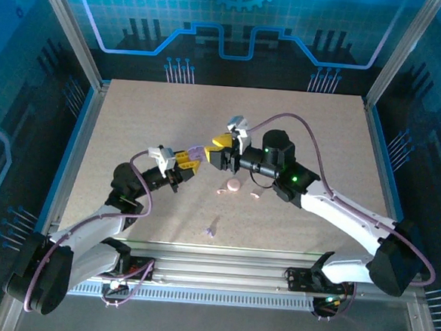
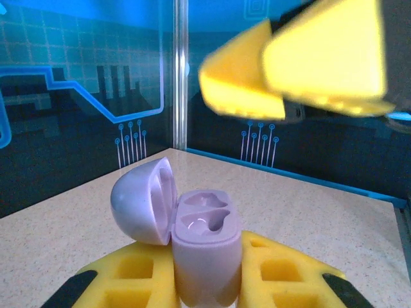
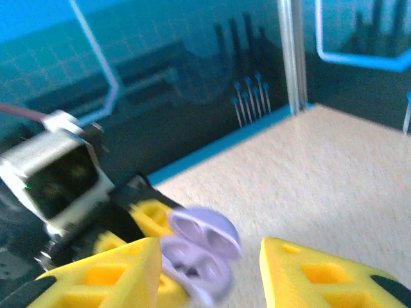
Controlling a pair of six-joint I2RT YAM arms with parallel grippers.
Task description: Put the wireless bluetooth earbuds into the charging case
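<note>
An open lilac charging case (image 2: 205,256) stands upright with my left gripper (image 2: 205,273) shut on its body. Its lid (image 2: 144,199) is tipped back to the left and both wells are empty. From above, the lilac case (image 1: 196,153) is at the tip of the left gripper (image 1: 189,157). My right gripper (image 1: 219,147) hovers just right of it, open and holding nothing. In the right wrist view the lilac case (image 3: 199,253) lies beyond the gap of the right gripper (image 3: 209,282). One lilac earbud (image 1: 211,230) lies near the front edge. Two pink earbuds (image 1: 222,190) (image 1: 255,196) flank a round pink case (image 1: 234,185).
The beige tabletop (image 1: 321,135) is fenced by metal posts and blue panel walls. The right arm's yellow fingers (image 2: 295,58) hang close above the lilac case. The left arm's wrist camera (image 3: 58,173) faces the right gripper.
</note>
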